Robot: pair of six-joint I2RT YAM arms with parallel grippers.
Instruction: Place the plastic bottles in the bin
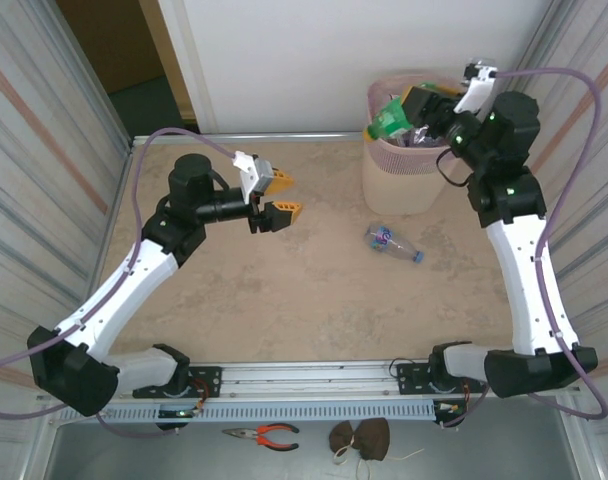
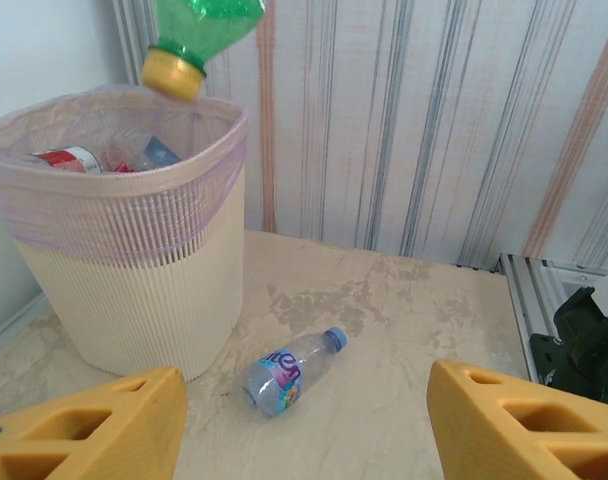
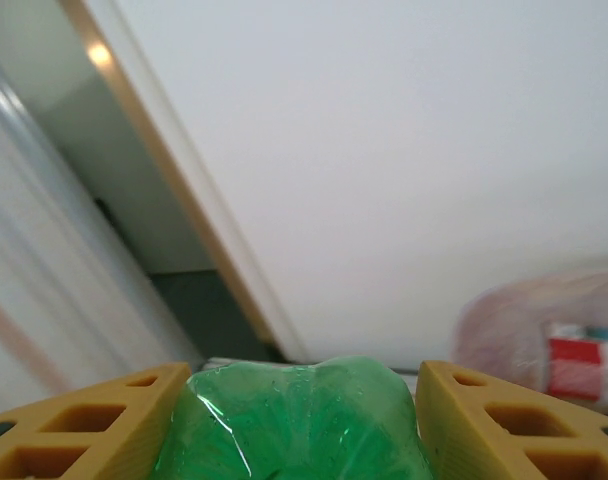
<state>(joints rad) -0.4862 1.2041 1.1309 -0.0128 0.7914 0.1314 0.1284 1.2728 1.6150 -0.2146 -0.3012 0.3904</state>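
Observation:
My right gripper hangs over the bin, shut on a green bottle. In the right wrist view the green bottle fills the gap between both yellow fingers. From the left wrist view that green bottle points its yellow cap down over the bin's rim, and several bottles lie inside. A clear bottle with a blue cap lies on the table in front of the bin. My left gripper is open and empty at mid-table, facing the clear bottle.
Striped walls close in the table on the left and right. A metal rail with both arm bases runs along the near edge. Orange-handled pliers and a brown object lie below the rail.

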